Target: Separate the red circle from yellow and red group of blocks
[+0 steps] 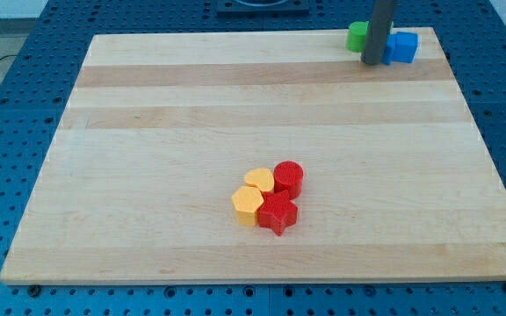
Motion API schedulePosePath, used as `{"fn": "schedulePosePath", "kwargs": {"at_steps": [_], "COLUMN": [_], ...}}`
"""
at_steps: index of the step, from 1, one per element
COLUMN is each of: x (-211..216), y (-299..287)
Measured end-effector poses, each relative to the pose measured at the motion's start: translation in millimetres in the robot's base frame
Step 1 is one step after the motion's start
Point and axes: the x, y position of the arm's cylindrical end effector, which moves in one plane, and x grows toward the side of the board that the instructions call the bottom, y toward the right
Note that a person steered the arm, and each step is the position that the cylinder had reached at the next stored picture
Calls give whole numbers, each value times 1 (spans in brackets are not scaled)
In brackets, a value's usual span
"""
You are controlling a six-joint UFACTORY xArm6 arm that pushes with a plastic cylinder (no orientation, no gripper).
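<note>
The red circle (288,178) stands at the upper right of a tight cluster near the board's lower middle. It touches a yellow heart-like block (259,181) on its left and a red star-shaped block (278,213) below it. A yellow hexagon block (248,204) sits at the cluster's lower left. My tip (373,62) is far away at the view's top right, between a green block (357,36) and a blue block (402,46).
The wooden board (148,132) lies on a blue perforated table (7,79). The green and blue blocks sit close to the board's top edge at the right.
</note>
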Motion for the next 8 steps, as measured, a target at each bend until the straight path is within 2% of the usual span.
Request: {"fn": "schedulePosePath", "kwargs": {"at_steps": [1,3,5,6,7,8], "x": [50,184,295,331,333,307], "y": [-2,11,-66,-122,-193,-208]}}
